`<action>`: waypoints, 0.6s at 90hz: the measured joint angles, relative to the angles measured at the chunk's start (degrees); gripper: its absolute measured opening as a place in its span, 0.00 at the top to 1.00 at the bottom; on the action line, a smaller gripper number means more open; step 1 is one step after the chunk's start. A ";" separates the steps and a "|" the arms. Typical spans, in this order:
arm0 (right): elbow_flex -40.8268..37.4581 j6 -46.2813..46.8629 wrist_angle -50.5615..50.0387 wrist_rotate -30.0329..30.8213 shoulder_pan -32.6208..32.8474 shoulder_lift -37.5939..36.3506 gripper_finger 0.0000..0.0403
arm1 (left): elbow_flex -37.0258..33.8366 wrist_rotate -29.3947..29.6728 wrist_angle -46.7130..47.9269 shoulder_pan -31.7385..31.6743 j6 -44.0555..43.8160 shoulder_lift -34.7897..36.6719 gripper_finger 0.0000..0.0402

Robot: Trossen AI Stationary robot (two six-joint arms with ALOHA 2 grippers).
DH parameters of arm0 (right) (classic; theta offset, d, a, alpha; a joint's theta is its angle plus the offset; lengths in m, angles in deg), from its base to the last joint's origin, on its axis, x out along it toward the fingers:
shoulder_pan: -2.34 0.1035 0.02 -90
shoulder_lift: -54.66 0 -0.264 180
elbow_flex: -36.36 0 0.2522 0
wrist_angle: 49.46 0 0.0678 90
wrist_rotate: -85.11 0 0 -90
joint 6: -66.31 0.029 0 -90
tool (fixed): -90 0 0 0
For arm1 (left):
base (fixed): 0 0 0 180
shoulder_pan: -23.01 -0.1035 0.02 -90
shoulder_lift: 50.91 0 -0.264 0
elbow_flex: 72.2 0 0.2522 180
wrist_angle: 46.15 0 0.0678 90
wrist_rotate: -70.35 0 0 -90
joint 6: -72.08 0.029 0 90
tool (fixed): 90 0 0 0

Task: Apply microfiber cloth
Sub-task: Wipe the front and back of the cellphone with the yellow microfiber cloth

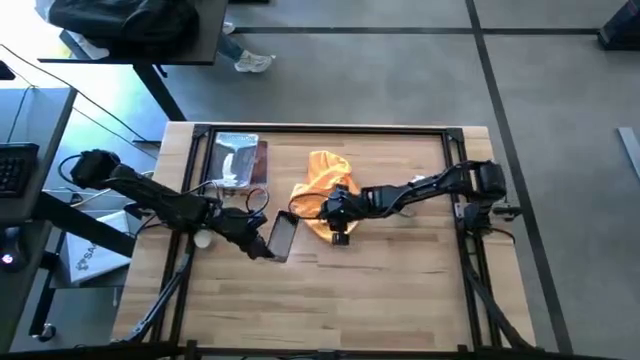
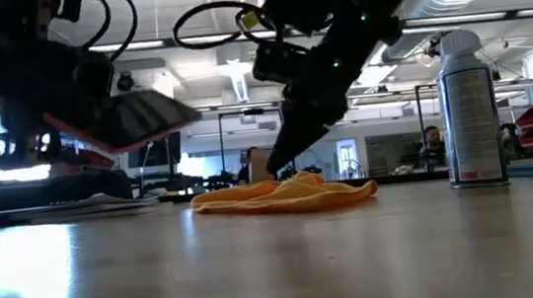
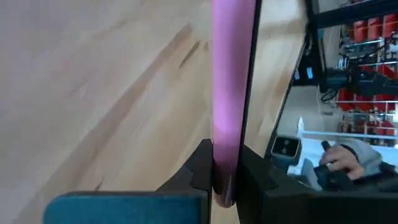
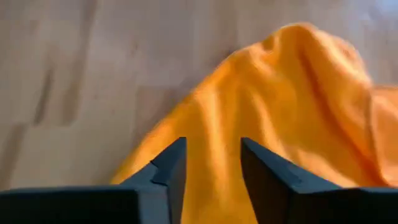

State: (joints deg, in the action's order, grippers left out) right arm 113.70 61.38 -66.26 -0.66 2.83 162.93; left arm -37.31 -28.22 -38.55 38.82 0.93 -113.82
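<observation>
The orange-yellow microfiber cloth (image 1: 322, 182) lies crumpled on the wooden table (image 1: 400, 290), a low flat heap in the low view (image 2: 286, 195). My right gripper (image 4: 212, 168) is open just over the cloth's near edge, one finger on either side of a raised fold (image 4: 214, 149). Its place in the high view is (image 1: 335, 212). My left gripper (image 1: 264, 247) is shut on a black phone (image 1: 283, 236), which the low view shows tilted above the table (image 2: 124, 119). My left gripper pinches the phone between its two fingers (image 3: 200, 169), one on each broad face, at the end nearest the arm (image 3: 225, 180). The phone's pink edge (image 3: 229, 93) runs away from the fingers. The phone is lifted clear of the table and tilted. My right gripper stands astride the cloth's fold; whether it touches the cloth, I cannot tell.
A silvery packet with a brown edge (image 1: 240, 160) lies at the far left of the table. A white spray can (image 2: 469, 113) stands upright on the table. Bare wood stretches across the near half. People sit in the room behind.
</observation>
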 joint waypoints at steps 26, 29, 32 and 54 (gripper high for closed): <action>0.08 -0.04 8.61 6.43 -0.15 7.30 0.66 | -4.03 -0.33 -1.00 0.00 -2.25 0.04 0.97; 0.08 0.40 8.77 6.88 -0.15 8.09 0.67 | -4.63 -0.35 -1.02 -0.02 -2.54 0.04 0.97; 0.07 1.24 9.25 7.34 -0.13 8.76 0.68 | -5.05 -0.33 -0.86 -0.04 -2.95 0.04 0.97; 0.10 3.37 8.20 7.72 0.36 8.44 0.75 | -6.58 0.46 -1.40 -0.04 -3.78 0.04 0.97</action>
State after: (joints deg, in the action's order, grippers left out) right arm 113.80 64.75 -58.06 7.06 3.19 171.37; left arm -43.89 -27.76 -39.95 38.78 -2.85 -113.78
